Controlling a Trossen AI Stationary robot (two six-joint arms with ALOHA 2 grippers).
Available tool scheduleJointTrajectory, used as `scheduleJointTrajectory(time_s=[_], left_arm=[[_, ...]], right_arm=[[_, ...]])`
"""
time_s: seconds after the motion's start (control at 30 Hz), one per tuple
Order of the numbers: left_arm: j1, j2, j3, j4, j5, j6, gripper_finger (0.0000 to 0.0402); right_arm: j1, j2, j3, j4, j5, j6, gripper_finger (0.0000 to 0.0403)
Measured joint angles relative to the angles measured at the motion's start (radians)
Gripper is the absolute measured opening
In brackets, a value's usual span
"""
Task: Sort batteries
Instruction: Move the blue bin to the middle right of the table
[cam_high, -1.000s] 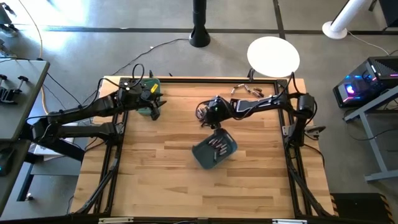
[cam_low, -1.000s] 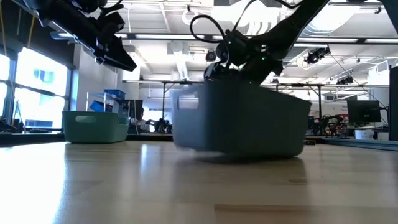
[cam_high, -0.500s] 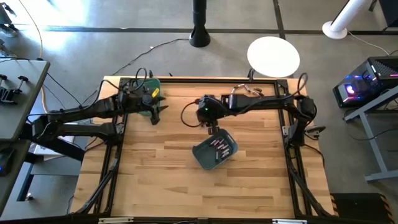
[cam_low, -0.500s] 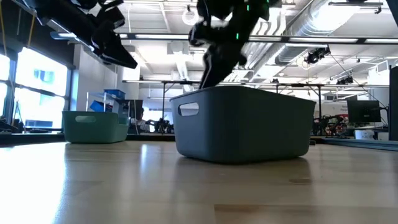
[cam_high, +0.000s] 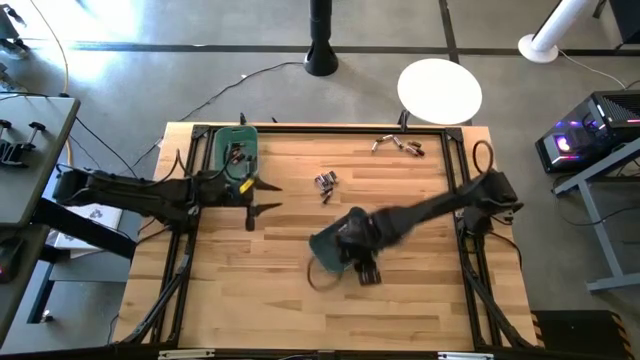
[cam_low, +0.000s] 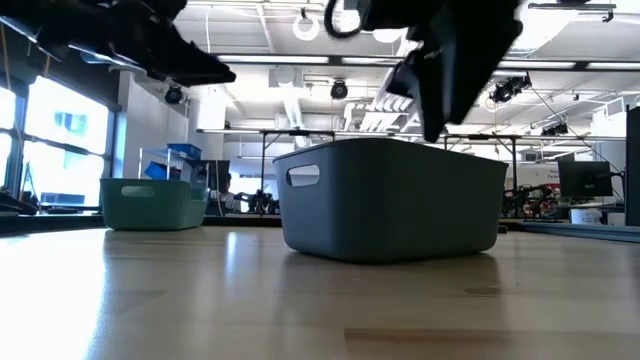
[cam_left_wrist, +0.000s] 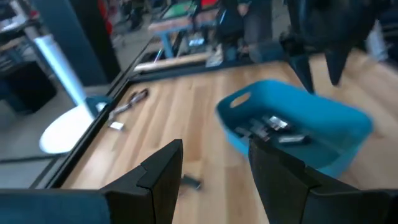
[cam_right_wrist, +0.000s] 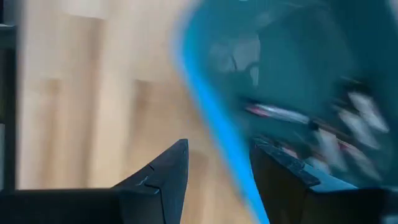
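Observation:
A teal bin (cam_high: 325, 250) stands flat on the table's middle, with several batteries (cam_left_wrist: 273, 127) on its floor. A green bin (cam_high: 233, 150) at the far left holds more batteries (cam_high: 236, 153). Loose batteries (cam_high: 324, 182) lie on the wood between the two bins. My right gripper (cam_high: 367, 274) hangs open, pointing down, over the teal bin's near right part. In its wrist view the bin's rim (cam_right_wrist: 211, 118) runs under the gap between its fingers. My left gripper (cam_high: 272, 197) is open and about level, in the air near the green bin, pointing toward the teal bin (cam_left_wrist: 298, 130).
A few small metal parts (cam_high: 398, 145) lie at the far right edge. The dark table frame (cam_high: 190, 230) runs along both sides. Bare wood shows along the near edge. In the low view the teal bin (cam_low: 390, 200) stands right of the green bin (cam_low: 152, 203).
My right gripper has swung from the teal bin's far rim up and across it toward the near edge, tipping to point down. The bin, tilted a second ago, now stands flat. My left gripper has moved from over the green bin toward the table's near side and levelled out.

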Motion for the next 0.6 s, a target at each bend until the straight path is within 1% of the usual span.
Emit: scheduleJointTrajectory(time_s=[0.07, 0.13, 0.27, 0.33, 0.4, 0.5, 0.6], left_arm=[[-0.024, 0.000, -0.021, 0.049, 0.000, -0.017, 0.0176], [-0.041, 0.000, -0.026, 0.072, -0.001, -0.023, 0.0176], [-0.052, 0.000, -0.027, 0.106, -0.003, -0.022, 0.0176], [-0.052, 0.000, -0.027, 0.119, -0.003, -0.022, 0.0176], [-0.052, 0.000, -0.027, 0.129, -0.003, -0.022, 0.0176], [-0.052, 0.000, -0.027, 0.130, -0.003, -0.022, 0.0176], [-0.052, 0.000, -0.027, 0.129, -0.003, -0.022, 0.0176]], right_arm=[[0.057, 0.000, -0.018, 0.078, 0.041, 0.016, 0.0165], [0.098, 0.000, -0.033, 0.158, 0.122, 0.011, 0.0165], [0.136, 0.003, -0.051, 0.182, 0.256, -0.001, 0.0165], [0.142, 0.003, -0.062, 0.179, 0.295, 0.010, 0.0165], [0.141, 0.003, -0.082, 0.174, 0.294, 0.014, 0.0165], [0.129, 0.003, -0.139, 0.193, 0.249, -0.009, 0.0165], [0.113, 0.005, -0.185, 0.194, 0.246, -0.018, 0.0164]])
